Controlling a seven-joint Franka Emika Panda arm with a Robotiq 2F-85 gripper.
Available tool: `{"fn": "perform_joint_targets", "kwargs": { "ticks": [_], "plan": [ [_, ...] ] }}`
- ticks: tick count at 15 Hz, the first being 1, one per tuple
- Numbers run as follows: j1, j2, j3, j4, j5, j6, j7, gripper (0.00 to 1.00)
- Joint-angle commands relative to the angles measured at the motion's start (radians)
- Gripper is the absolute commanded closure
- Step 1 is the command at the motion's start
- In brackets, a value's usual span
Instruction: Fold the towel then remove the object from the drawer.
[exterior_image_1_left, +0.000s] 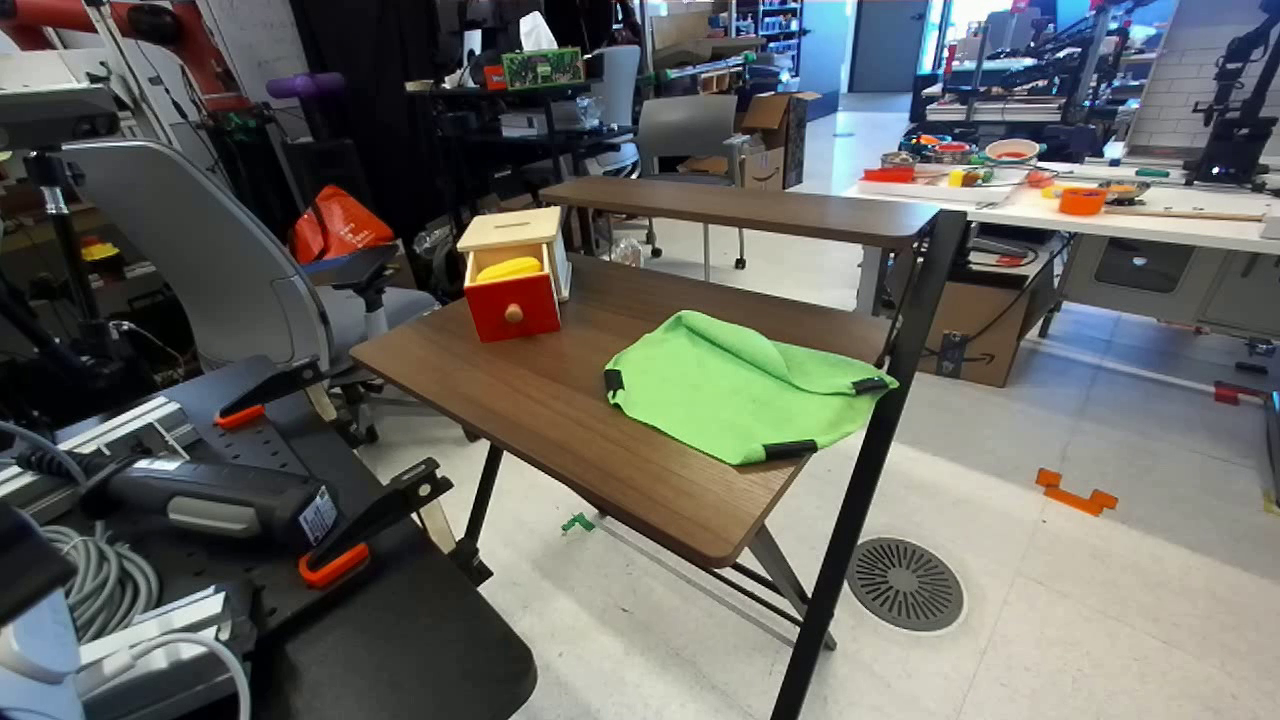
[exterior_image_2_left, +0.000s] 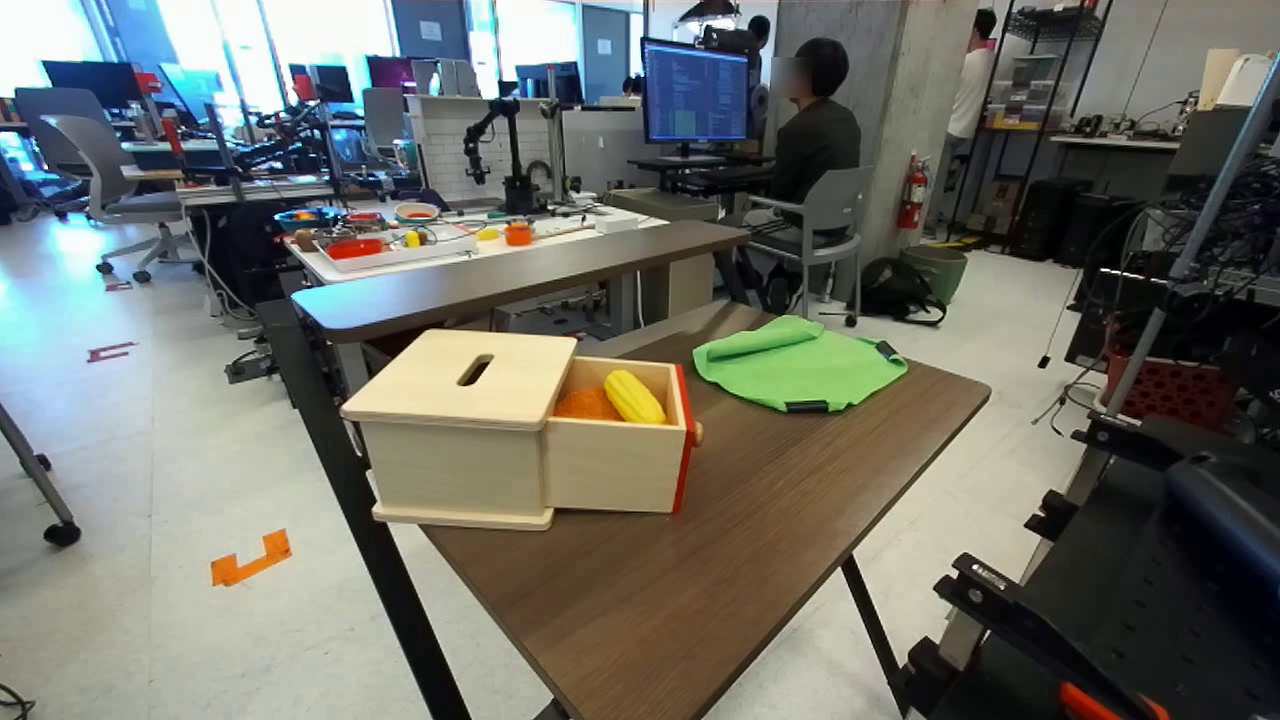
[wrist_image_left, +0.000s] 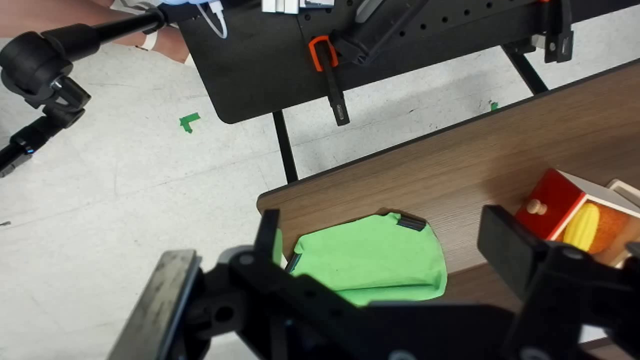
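- You had the black two-fingered claw (wrist_image_left: 382, 222) spread wide with nothing in its grasp; only the wrist view showed it, and it was high above the counter.
- Your lime-green cloth towel (exterior_image_1_left: 715, 400), with black strips at its edges, lay at the near right end of the brown wood-grain counter (exterior_image_1_left: 560, 385) in an exterior view, roughly folded, one loose flap doubled over.
- It appeared to reach past the counter's end, so a tug that way risked dragging it off.
- The cloth lay low and thin: closing too high risked pinching air, too deep risked jamming the claw's tips on the wood.
- The yellow ridged oblong object (exterior_image_2_left: 634, 397) lay inside the pulled-out, red-fronted wooden drawer (exterior_image_2_left: 612, 470), close to its front. At that spread the claw seemed likely to strike the drawer walls, and a knock on the front might slide it inward.
- Beside the object, an orange patch (exterior_image_2_left: 588, 404) was perhaps lining, perhaps another item; a deep grip risked snagging it.
- A brown raised shelf (exterior_image_1_left: 740, 208) ran along the counter's far side, and a low reach toward the pale wooden box (exterior_image_2_left: 455, 470) risked brushing its edge.
- Near left in an exterior view stood a black work table (exterior_image_1_left: 420, 640); to the right, pale floor (exterior_image_1_left: 1100, 640) carried an orange tape mark (exterior_image_1_left: 1075, 492) and a round grey drain (exterior_image_1_left: 906, 583).
- Farther off you had a white table (exterior_image_1_left: 1150, 228) with a round orange bowl (exterior_image_1_left: 1083, 202), and a dark-haired person (exterior_image_2_left: 820, 145) seated before a monitor (exterior_image_2_left: 695, 92).
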Motion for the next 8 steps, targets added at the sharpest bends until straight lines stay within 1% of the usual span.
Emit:
{"fn": "perform_joint_targets", "kwargs": {
  "ticks": [1, 5, 6, 7, 8],
  "plan": [
    [-0.001, 0.001, 0.001, 0.002, 0.002, -0.003, -0.001, 0.0],
    [-0.001, 0.001, 0.001, 0.002, 0.002, -0.003, -0.001, 0.0],
    [-0.01, 0.011, 0.017, 0.003, -0.007, 0.043, 0.028, 0.0],
    [-0.004, 0.05, 0.025, 0.018, 0.004, 0.065, 0.052, 0.0],
    [-0.002, 0.109, 0.046, 0.031, 0.011, 0.128, 0.102, 0.0]
  ]
}}
